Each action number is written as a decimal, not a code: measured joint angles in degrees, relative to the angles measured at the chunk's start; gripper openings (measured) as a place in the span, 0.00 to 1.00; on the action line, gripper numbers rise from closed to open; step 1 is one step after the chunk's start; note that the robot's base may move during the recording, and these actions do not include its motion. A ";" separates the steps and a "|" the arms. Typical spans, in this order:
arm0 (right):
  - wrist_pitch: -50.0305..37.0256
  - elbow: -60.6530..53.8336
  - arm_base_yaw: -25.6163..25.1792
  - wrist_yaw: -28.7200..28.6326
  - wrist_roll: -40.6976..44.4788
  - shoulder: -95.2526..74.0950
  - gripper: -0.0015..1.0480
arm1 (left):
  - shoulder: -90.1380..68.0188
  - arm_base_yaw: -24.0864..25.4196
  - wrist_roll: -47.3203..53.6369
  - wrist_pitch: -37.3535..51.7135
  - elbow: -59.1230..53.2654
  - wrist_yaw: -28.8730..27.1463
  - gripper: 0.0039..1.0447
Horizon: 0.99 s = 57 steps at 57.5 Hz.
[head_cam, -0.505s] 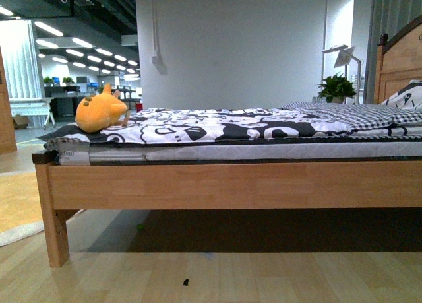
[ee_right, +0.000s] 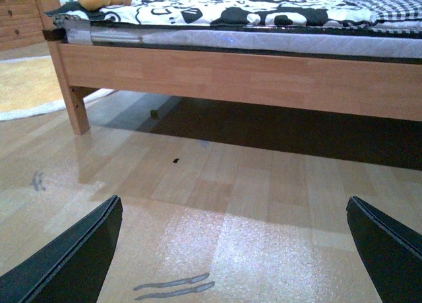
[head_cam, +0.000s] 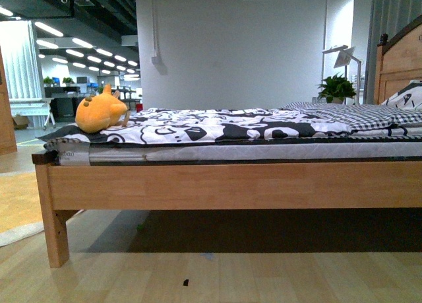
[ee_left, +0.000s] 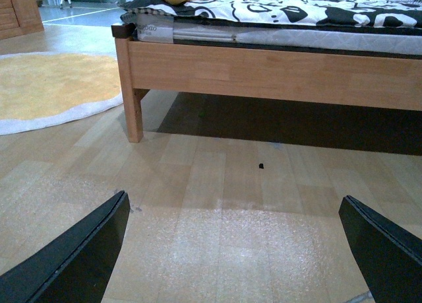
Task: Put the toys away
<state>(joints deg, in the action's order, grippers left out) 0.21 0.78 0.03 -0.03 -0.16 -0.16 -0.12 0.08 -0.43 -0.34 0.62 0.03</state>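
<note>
I see the orange plush toy (head_cam: 100, 111) lying on the black-and-white duvet (head_cam: 231, 126) at the foot end of the wooden bed (head_cam: 231, 184), well apart from my left gripper (ee_left: 232, 197) and right gripper (ee_right: 234, 199), the 2 claws spread wide above the wood floor (ee_left: 198, 158).

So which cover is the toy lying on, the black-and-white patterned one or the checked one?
The patterned cover, at the foot end: the toy sits near its corner. The checked cover lies by the headboard, with no toy on it.
</note>
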 joint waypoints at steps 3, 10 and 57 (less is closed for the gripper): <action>0.00 0.00 0.00 0.00 0.00 0.00 1.00 | 0.00 0.00 0.00 0.00 0.00 0.00 0.95; 0.00 0.00 0.00 0.00 0.00 0.00 1.00 | 0.00 0.00 0.00 0.00 0.00 0.00 0.95; 0.00 0.00 0.00 0.00 0.00 0.00 1.00 | 0.00 0.00 0.00 0.00 0.00 0.00 0.95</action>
<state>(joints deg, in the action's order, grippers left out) 0.21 0.78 0.03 -0.03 -0.16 -0.16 -0.12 0.08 -0.43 -0.34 0.62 0.03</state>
